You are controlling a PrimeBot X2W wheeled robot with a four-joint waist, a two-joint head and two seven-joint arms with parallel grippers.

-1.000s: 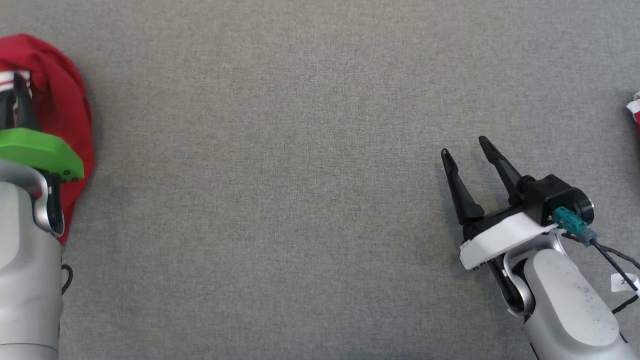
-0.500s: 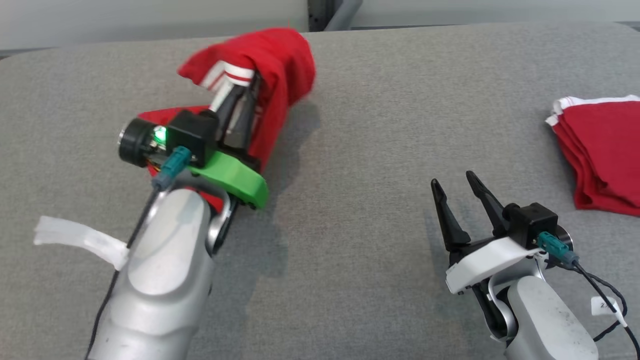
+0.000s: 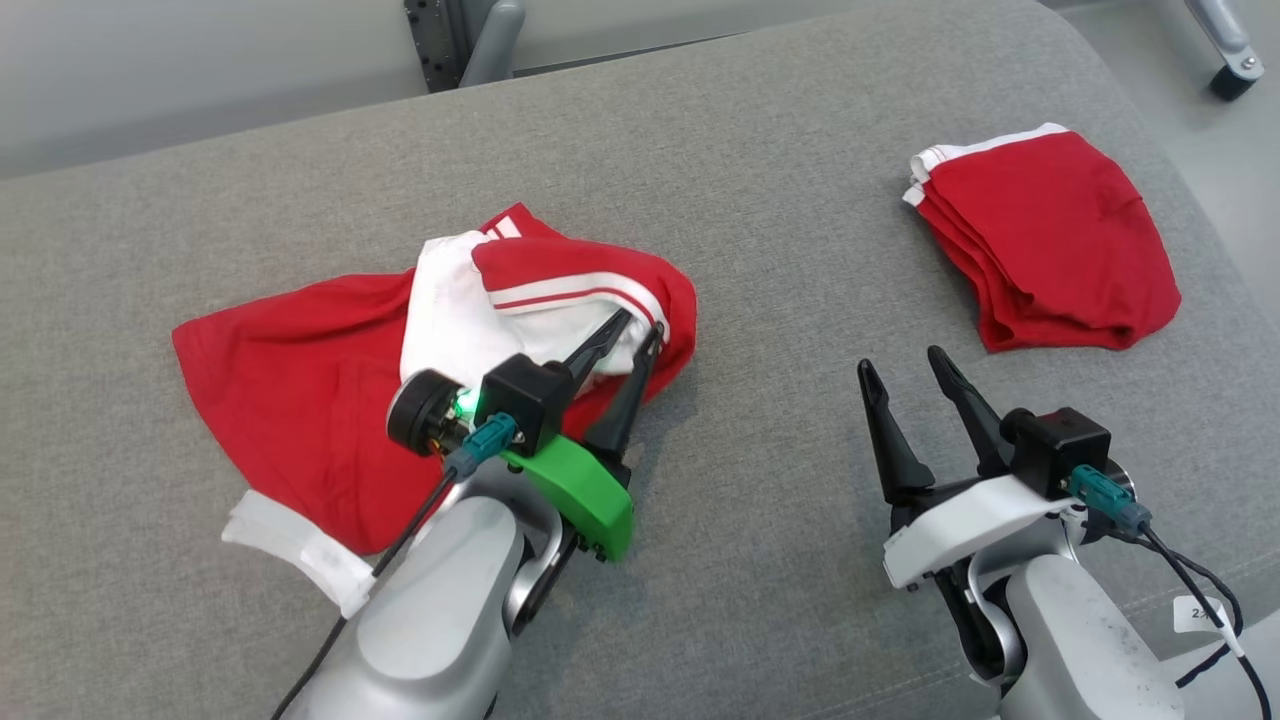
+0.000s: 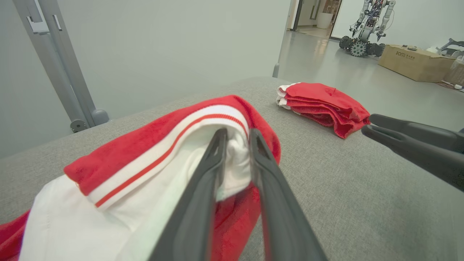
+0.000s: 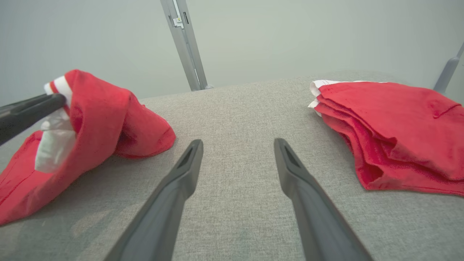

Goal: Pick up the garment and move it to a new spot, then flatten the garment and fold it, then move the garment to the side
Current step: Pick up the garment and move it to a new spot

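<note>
The garment (image 3: 300, 380), red shorts with a white lining and a red-and-white striped waistband, lies crumpled on the grey padded table (image 3: 780, 200), left of centre. My left gripper (image 3: 640, 322) is at its right edge. The fingers stand narrowly apart with a raised fold of waistband and lining pinched between them (image 4: 237, 136). My right gripper (image 3: 900, 360) hovers open over bare table further right, with nothing between its fingers (image 5: 238, 142). The garment (image 5: 101, 108) rises to its left.
A folded stack of red cloth (image 3: 1050, 240) lies at the table's far right corner, near the rounded edge. Grey metal posts (image 3: 470, 40) stand behind the table. Bare grey surface stretches between the garment and the stack. A white tag (image 3: 290, 550) hangs from my left forearm.
The head camera has swung, so the whole picture shifted. The garment hung bunched around my left gripper half a second ago; now it lies spread on the table, only its waistband fold still raised.
</note>
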